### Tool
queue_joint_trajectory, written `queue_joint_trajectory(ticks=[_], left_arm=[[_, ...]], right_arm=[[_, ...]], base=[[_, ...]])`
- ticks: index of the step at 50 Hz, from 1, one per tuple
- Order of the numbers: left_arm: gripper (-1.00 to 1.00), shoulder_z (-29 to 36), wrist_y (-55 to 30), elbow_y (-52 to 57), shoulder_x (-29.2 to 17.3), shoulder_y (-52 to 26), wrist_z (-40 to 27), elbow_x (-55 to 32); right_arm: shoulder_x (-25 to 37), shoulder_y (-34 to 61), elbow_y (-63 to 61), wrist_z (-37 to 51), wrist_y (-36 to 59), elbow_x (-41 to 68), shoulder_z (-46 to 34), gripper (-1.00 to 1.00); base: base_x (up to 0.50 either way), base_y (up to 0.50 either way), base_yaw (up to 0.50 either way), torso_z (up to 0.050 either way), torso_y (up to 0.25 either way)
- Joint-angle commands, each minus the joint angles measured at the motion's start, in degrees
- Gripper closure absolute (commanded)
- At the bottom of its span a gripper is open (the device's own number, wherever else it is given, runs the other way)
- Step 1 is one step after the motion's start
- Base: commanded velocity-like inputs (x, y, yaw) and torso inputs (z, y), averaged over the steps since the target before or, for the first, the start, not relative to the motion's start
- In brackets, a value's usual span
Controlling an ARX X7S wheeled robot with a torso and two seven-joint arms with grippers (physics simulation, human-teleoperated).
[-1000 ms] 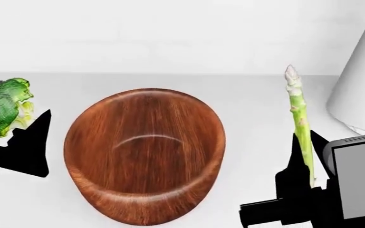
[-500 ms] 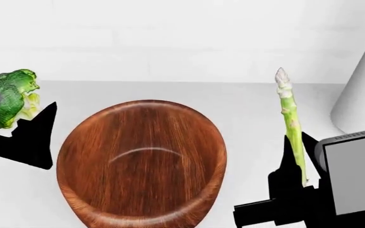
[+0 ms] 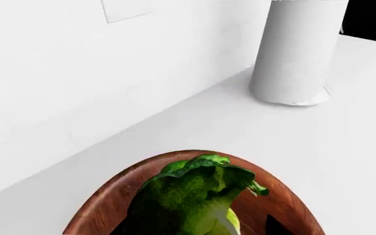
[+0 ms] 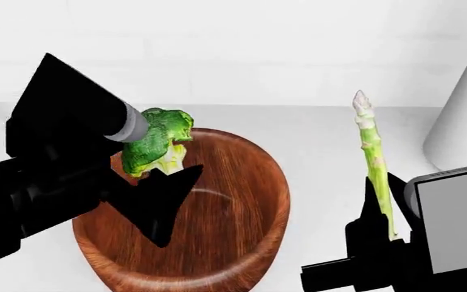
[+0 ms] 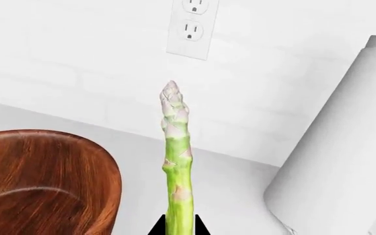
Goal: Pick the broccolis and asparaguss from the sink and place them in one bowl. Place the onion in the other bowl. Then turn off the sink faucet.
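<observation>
- Fingers of the left gripper [image 4: 162, 159] are clamped on the small bright green broccoli floret [image 4: 157, 143], which hangs above the round reddish-brown wooden bowl [image 4: 250, 201], inside its left rim.
- Release looks like the next move: straight down lands it in the bowl.
- Right gripper [image 4: 377, 210] grasps the thin pale green asparagus spear [image 4: 371, 155] upright, tip up, off the bowl's right rim, above the white counter [image 4: 331, 140].
</observation>
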Motion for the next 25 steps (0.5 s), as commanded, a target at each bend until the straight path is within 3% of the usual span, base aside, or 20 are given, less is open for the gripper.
queue_joint_trajectory(ticks=[1, 13, 25], left_arm=[[1.00, 5.51, -3.48, -7.00, 6.23, -6.20, 4.09, -0.34], [1.00, 10.46, -1.99, -19.07, 8.61, -8.26, 9.77, 6.78], [1.00, 13.38, -1.47, -23.28, 9.41, -8.81, 11.99, 9.64]], right_arm=[[-0.15, -1.25, -0.10, -0.73, -0.38, -0.77, 0.08, 1.00], [-0.09, -4.13, -0.65, -1.71, -1.85, -2.33, 0.94, 1.00], [-0.49, -3.74, -0.25, -1.39, -1.96, -2.53, -0.37, 1.00]], base=[[0.00, 0.00, 0.00, 0.000, 0.000], [0.00, 0.00, 0.00, 0.000, 0.000], [0.00, 0.00, 0.00, 0.000, 0.001]])
